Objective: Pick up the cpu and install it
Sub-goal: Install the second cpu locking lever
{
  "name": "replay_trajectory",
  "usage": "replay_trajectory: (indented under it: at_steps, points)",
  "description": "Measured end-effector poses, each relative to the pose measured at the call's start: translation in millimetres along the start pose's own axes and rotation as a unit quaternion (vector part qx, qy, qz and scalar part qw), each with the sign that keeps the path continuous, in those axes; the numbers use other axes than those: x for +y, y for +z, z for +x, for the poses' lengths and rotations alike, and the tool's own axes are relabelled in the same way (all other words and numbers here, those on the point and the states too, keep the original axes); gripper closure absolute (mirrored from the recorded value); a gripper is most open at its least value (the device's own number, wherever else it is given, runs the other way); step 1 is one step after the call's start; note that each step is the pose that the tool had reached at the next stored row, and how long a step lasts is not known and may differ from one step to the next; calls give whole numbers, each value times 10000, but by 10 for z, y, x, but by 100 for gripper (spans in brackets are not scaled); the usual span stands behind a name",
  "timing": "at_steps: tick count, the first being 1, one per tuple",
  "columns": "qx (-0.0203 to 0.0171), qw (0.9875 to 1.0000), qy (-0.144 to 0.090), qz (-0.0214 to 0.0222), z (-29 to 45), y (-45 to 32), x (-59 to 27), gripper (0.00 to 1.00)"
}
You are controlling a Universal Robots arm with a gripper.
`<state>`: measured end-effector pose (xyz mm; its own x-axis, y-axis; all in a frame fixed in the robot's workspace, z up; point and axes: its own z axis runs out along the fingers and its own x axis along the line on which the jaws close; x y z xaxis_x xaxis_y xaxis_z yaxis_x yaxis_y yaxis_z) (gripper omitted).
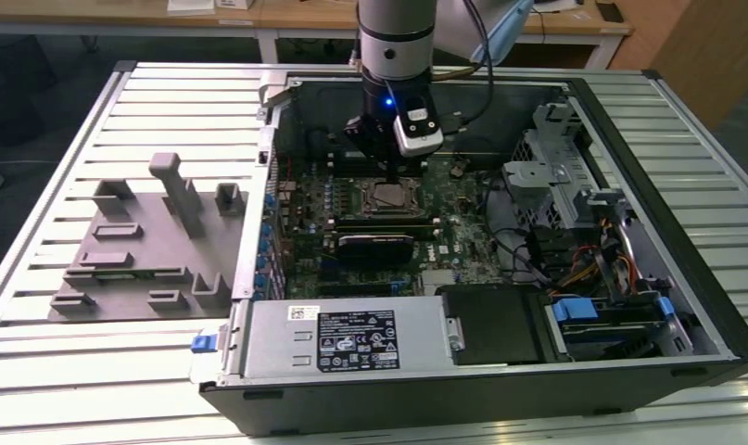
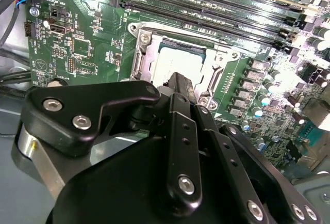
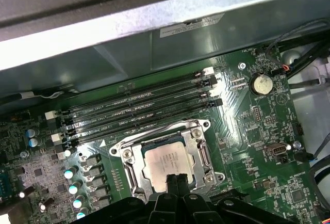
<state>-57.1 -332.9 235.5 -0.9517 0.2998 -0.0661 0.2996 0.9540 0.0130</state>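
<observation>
1. Black gripper [image 3: 176, 178] fingers are pressed together with no gap between them and nothing held, their tips hanging just above the near edge of the cpu [image 3: 166, 161] in the first wrist view.
2. In the second wrist view the same closed tips [image 2: 180, 82] stand over the cpu [image 2: 178, 59], which lies flat inside the socket frame [image 2: 140, 61].
3. The silver socket frame surrounds the chip on all sides, and the chip's metal top faces up.
4. Beside the frame run long black memory slots [image 3: 139, 105] on the green motherboard [image 3: 258, 146].
5. In the exterior view the arm [image 1: 396, 56] reaches down into the open computer case [image 1: 670, 139], towards its back wall.
6. Grey fixture blocks [image 1: 151, 241] sit on the slatted table [image 1: 52, 362], towards the edge at the exterior view's left.
</observation>
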Motion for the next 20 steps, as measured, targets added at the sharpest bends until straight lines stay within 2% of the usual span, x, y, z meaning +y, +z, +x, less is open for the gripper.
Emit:
replay_trajectory:
  at_steps: [8,14,20]
  points:
    - [0,10000,0,0,0,-2,0,89]
    - [0,10000,0,0,-5,-77,1,89]
    - [1,10000,-1,1,-8,-81,-5,89]
